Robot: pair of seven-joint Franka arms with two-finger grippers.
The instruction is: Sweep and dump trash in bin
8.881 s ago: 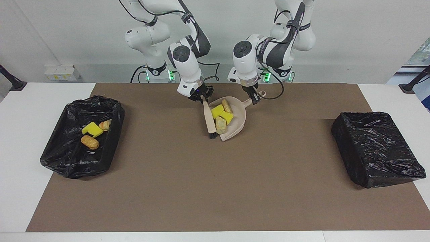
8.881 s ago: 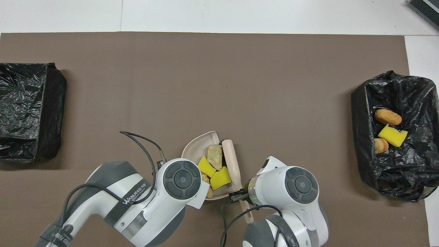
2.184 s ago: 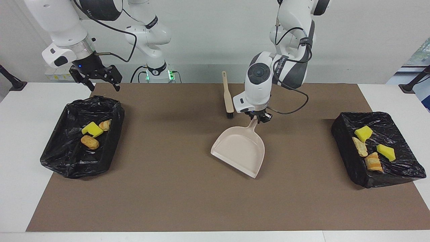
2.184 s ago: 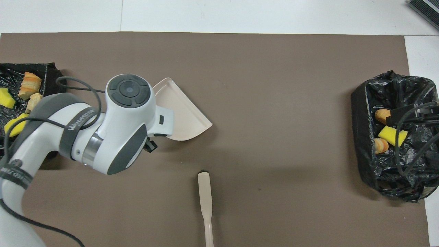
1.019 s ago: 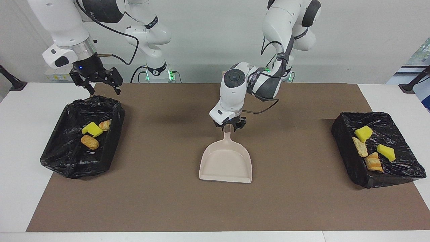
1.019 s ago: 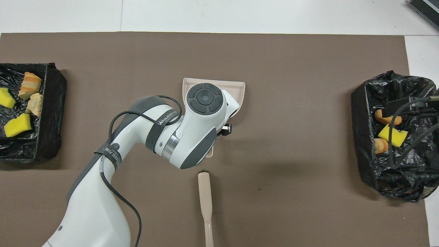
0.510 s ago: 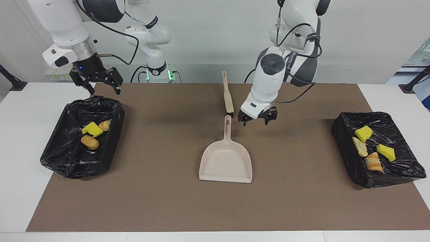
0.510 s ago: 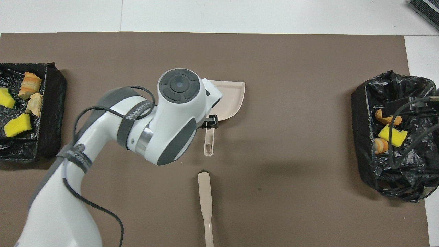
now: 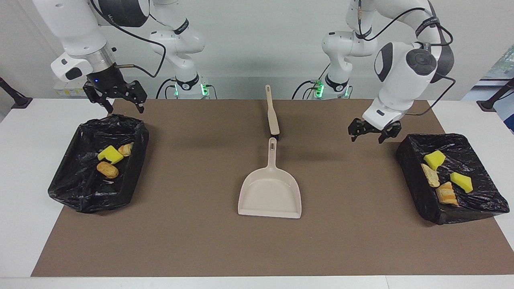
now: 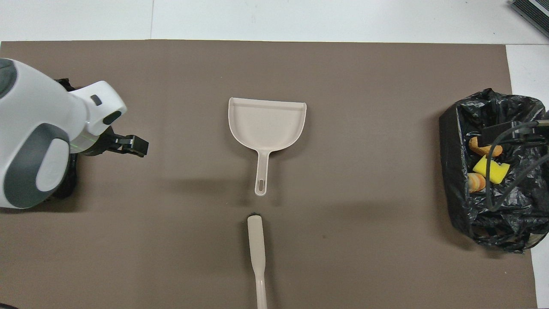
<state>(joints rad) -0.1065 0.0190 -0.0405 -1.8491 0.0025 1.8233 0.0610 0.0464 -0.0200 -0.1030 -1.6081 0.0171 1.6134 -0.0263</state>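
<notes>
Trash (image 9: pixel 441 176) lies wholly inside both bins (image 9: pixel 494 202) at the counter's two ends; none is left on the mat. Dustpan (image 9: pixel 270 192) and brush (image 9: pixel 272 114) are set down mid-counter. Left end effector (image 9: pixel 370 131) and right end effector (image 9: pixel 116 96) hang apart and empty. Task appears complete.

Three scraps of trash (image 9: pixel 111 158) lie in the black-lined bin (image 9: pixel 80 192) at my right arm's end of the worktop: a yellow sponge wedge and two golden-brown lumps. Four more scraps (image 9: pixel 441 176) (two yellow wedges, two beige-brown chunks) lie in the other bin (image 9: pixel 474 206), at my left arm's end.
</notes>
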